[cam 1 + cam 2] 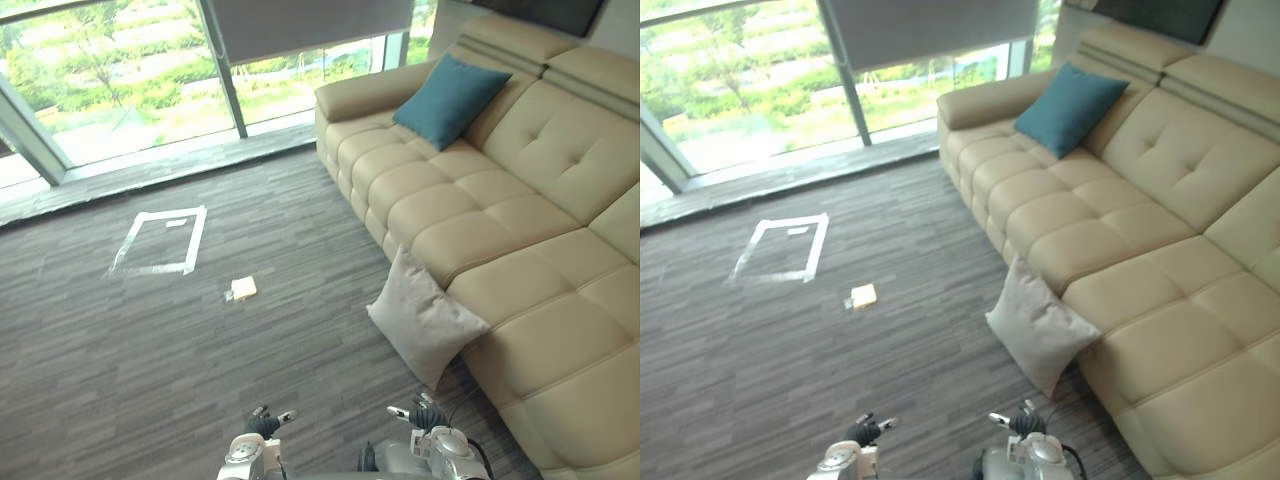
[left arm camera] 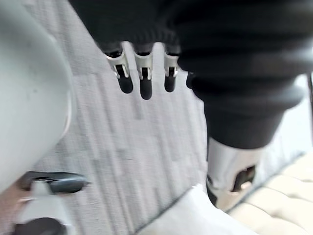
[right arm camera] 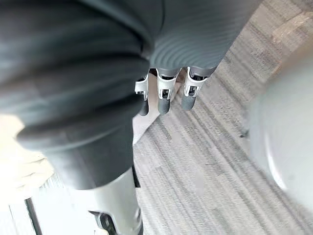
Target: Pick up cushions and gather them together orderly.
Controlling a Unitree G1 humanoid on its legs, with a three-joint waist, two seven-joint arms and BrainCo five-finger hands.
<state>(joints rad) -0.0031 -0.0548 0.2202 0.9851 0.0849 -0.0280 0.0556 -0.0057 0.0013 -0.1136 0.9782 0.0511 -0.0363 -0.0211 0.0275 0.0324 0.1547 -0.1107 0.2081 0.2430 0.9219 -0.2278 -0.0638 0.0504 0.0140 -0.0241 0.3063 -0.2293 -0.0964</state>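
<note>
A light grey cushion [image 1: 425, 320] stands on the carpet, leaning against the front of the beige sofa [image 1: 520, 230]. A teal cushion [image 1: 450, 100] rests upright against the sofa's backrest near its far end. Low at the view's bottom edge, my left hand [image 1: 262, 425] hangs over the carpet, well short of the grey cushion. My right hand [image 1: 428, 415] hangs just in front of that cushion's lower corner, not touching it. In the wrist views the fingers of the left hand [image 2: 145, 85] and the right hand [image 3: 165, 100] are relaxed and hold nothing. A pale cushion corner [image 2: 195, 215] shows past the left hand.
A square of white tape [image 1: 160, 240] marks the carpet to the left. A small cream block [image 1: 243, 288] lies on the floor between the tape and the sofa. A window wall [image 1: 130, 90] with a raised sill runs along the far side.
</note>
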